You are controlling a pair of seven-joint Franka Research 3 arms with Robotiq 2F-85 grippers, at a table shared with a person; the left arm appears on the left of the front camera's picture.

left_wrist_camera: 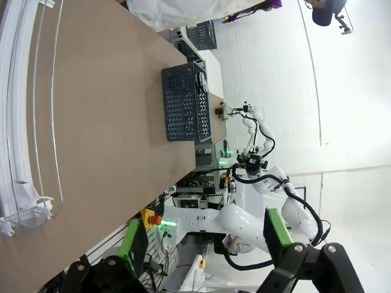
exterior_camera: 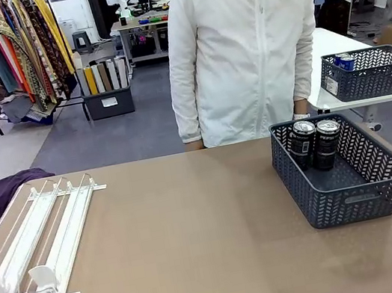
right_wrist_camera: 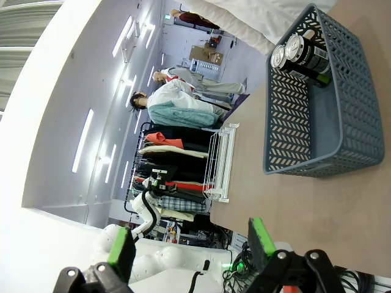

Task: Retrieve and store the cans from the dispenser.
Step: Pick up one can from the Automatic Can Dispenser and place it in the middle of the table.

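Observation:
The white dispenser [exterior_camera: 39, 238] lies at the table's left with both lanes empty. Two dark cans [exterior_camera: 315, 142] stand side by side in the far left corner of the dark grey basket [exterior_camera: 342, 200] on the right. In the left wrist view my left gripper [left_wrist_camera: 204, 241] hangs open off the table's near edge, with the dispenser [left_wrist_camera: 21, 122] along the picture's left and the basket [left_wrist_camera: 180, 104] farther off. My right gripper [right_wrist_camera: 190, 247] is also open and holds nothing, back from the basket [right_wrist_camera: 287, 122] with the cans [right_wrist_camera: 296, 52] in it; the dispenser [right_wrist_camera: 221, 162] lies beyond.
A person in a white jacket [exterior_camera: 243, 47] stands at the far edge of the table, one hand near the basket. Behind on a white side table is a second dark basket [exterior_camera: 369, 74] with a blue can [exterior_camera: 344, 62]. Brown tabletop [exterior_camera: 195, 230] stretches between dispenser and basket.

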